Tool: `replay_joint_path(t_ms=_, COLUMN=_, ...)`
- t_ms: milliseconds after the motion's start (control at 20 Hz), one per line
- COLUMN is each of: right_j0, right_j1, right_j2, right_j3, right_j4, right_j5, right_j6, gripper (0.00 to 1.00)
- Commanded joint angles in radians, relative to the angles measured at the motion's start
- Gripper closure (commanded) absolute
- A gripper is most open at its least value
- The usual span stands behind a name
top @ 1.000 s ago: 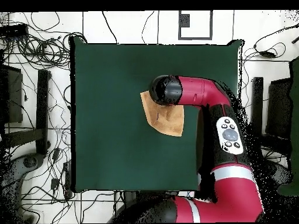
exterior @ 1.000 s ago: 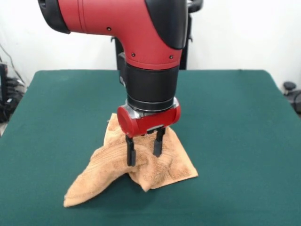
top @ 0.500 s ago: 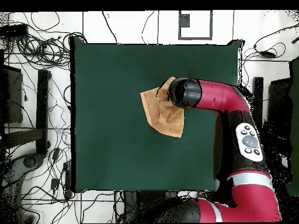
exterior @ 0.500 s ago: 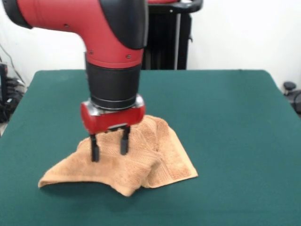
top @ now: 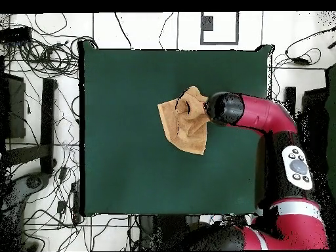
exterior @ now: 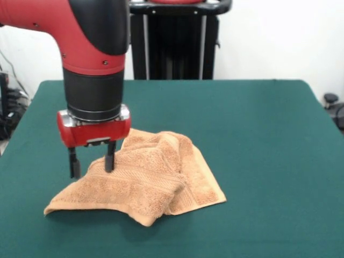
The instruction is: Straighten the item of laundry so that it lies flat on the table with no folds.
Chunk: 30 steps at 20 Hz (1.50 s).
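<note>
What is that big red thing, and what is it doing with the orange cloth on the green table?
The big red thing is a robot arm. At its end is a gripper, a kind of hand with two thin black fingers. They are spread apart, so it is open and holds nothing.

One picture is taken from across the table, looking at the robot. The other is taken from high above, looking straight down, so there you see the arm from the top.

The table has a dark green top. On it lies a small orange-tan terry towel. It is not flat: it is bunched up, with folds and one part lying over another. The gripper stands at one side of the towel, with one finger over the cloth and the other just past its edge. The robot is meant to spread the towel out flat.

Around the table, on the floor, are many cables.
</note>
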<state>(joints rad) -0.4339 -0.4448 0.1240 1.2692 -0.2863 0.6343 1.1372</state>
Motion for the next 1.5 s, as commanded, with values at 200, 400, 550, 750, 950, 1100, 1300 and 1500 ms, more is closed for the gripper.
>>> replay_joint_path(t_ms=200, right_j0=0.013, right_j1=0.062, right_j2=0.036, right_j3=0.008, right_j4=-0.020, right_j5=0.042, right_j6=0.067, gripper=0.00)
replay_joint_path(t_ms=400, right_j0=0.031, right_j1=0.052, right_j2=0.029, right_j3=0.019, right_j4=-0.019, right_j5=0.042, right_j6=0.088, gripper=0.00)
replay_joint_path(t_ms=550, right_j0=0.048, right_j1=0.046, right_j2=0.024, right_j3=0.031, right_j4=-0.018, right_j5=0.047, right_j6=0.104, gripper=0.00)
replay_joint_path(t_ms=750, right_j0=0.072, right_j1=0.040, right_j2=0.018, right_j3=0.039, right_j4=-0.009, right_j5=0.049, right_j6=0.131, gripper=0.00)
replay_joint_path(t_ms=950, right_j0=0.094, right_j1=0.037, right_j2=0.010, right_j3=0.054, right_j4=-0.001, right_j5=0.041, right_j6=0.159, gripper=0.00)
replay_joint_path(t_ms=1100, right_j0=0.102, right_j1=0.033, right_j2=0.005, right_j3=0.058, right_j4=0.004, right_j5=0.045, right_j6=0.168, gripper=0.00)
replay_joint_path(t_ms=1300, right_j0=0.113, right_j1=0.030, right_j2=-0.003, right_j3=0.061, right_j4=0.010, right_j5=0.056, right_j6=0.178, gripper=0.00)
replay_joint_path(t_ms=1500, right_j0=0.123, right_j1=0.031, right_j2=-0.010, right_j3=0.070, right_j4=0.014, right_j5=0.048, right_j6=0.189, gripper=0.00)
